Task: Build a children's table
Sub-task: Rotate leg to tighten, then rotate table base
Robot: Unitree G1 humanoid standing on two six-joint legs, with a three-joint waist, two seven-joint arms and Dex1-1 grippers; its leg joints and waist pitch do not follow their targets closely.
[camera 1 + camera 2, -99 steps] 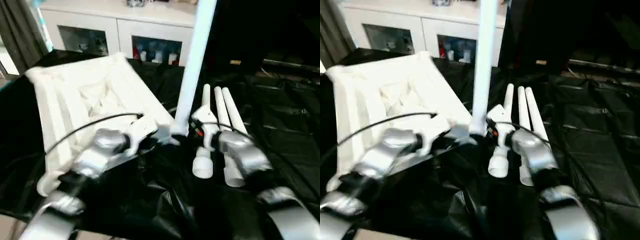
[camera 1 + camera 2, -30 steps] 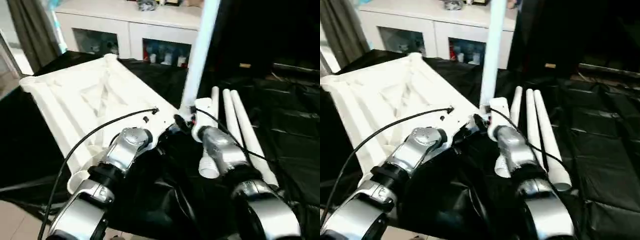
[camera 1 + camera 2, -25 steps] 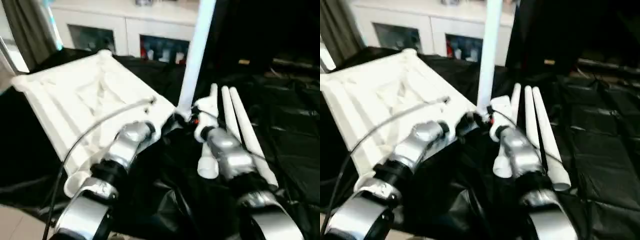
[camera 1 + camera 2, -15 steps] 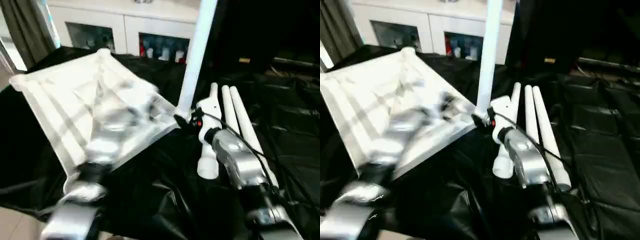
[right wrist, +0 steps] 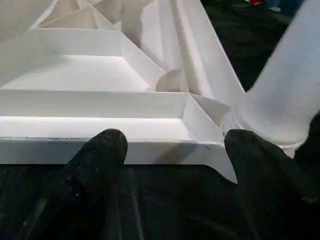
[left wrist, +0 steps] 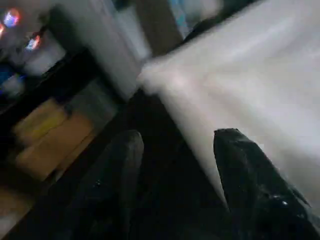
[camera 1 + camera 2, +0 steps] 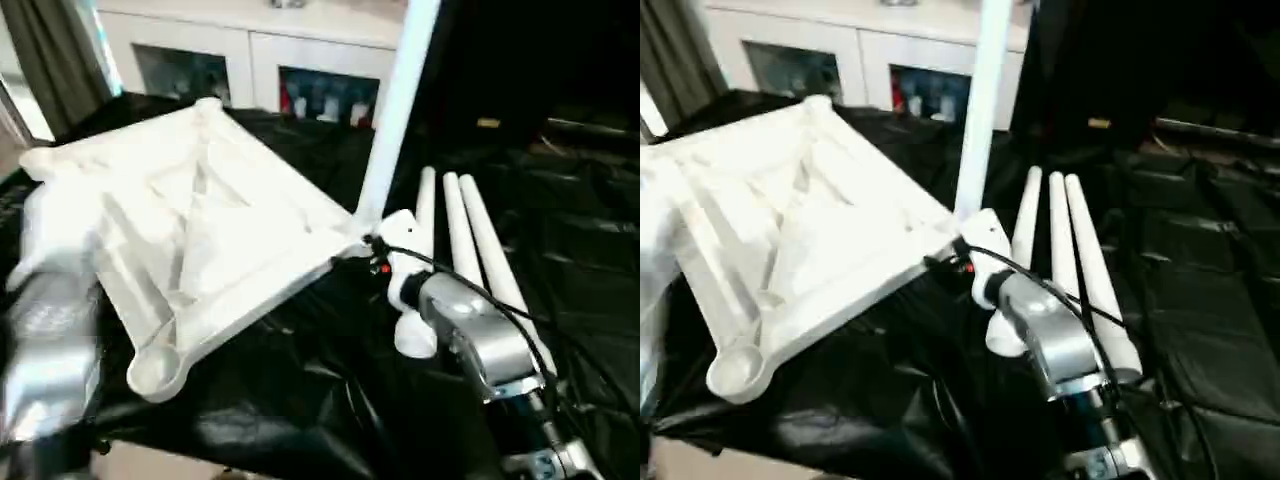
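Left eye view: we note the tabletop (image 7: 200, 240) lying ribs-up on the black sheeting (image 7: 300, 400), one leg (image 7: 395, 120) upright in its corner socket, three spare legs (image 7: 470, 250) alongside.

Left wrist view: left gripper (image 6: 172, 150) spread wide, empty.

Right wrist view: right gripper (image 5: 175, 150) wide, empty, facing the tabletop edge.

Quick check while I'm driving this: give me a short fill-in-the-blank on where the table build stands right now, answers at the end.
1. The number of legs standing upright in a corner socket of the tabletop is ____.
2. The number of loose legs lying side by side on the black sheeting is ____.
3. The tabletop lies with its ribbed ____ facing up.
4. The right gripper has its fingers ____, holding nothing.

Answers: one; three; underside; open
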